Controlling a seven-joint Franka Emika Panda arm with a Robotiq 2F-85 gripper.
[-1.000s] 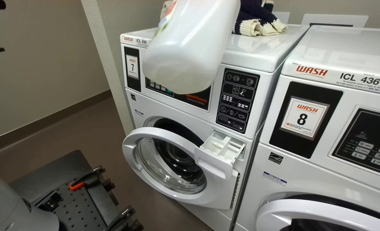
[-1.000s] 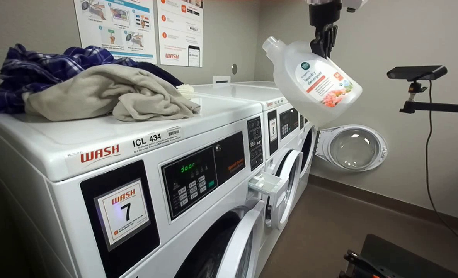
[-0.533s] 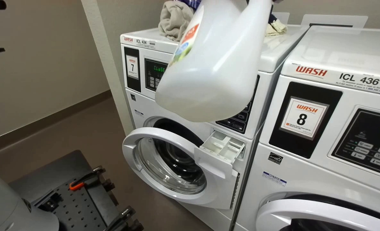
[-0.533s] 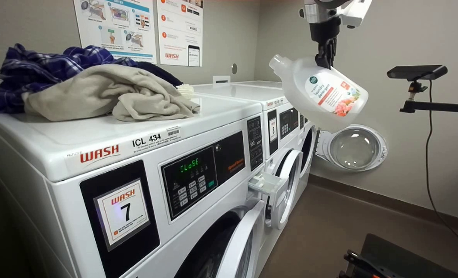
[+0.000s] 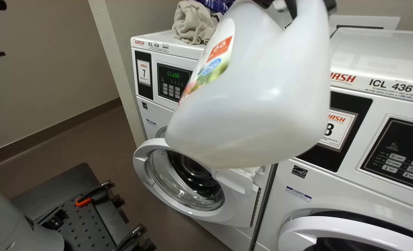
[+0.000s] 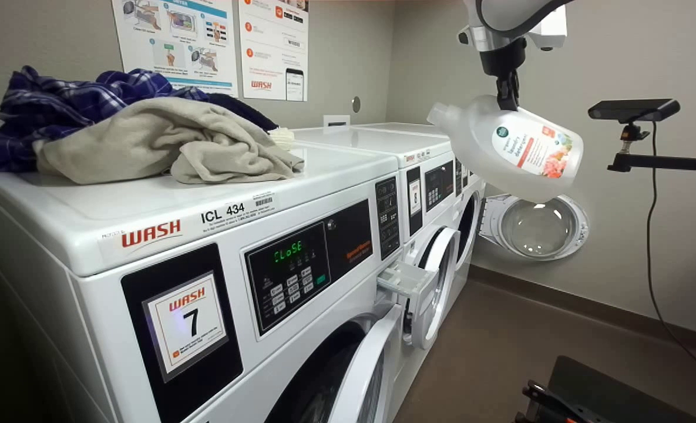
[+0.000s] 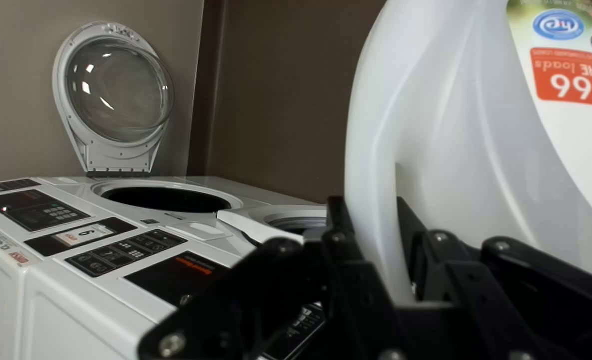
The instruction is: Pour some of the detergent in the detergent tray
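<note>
Washer [image 6: 233, 258]: marked 7, its round glass door [image 5: 173, 184] swung out.

Detergent bottle [image 6: 518, 147]: held in the air, out in front of the washer and apparently touching nothing there. Not upright. Its long axis is slanted, neck end up and aimed in toward the washer side, base lower and outward.

Detergent tray [image 6: 421, 294]: pulled out of the washer's front, lower than the bottle. In an exterior view it is mostly hidden behind the bottle. From the hand [image 6: 508, 104], then, it is to be sought downward and inward; the offset along the front is not settled by these views.

Handle [image 7: 370, 165]: clamped between the fingers [image 7: 340, 225], as shown in the wrist view.

Neck [image 6: 440, 116]: on this the move is judged to turn. It is held higher than the base, and no stream is seen. It likely needs to be brought over the tray first, then tipped below the base. If tipped short, the washer's front may be splashed. Whether a cap is fitted cannot be told.
</note>
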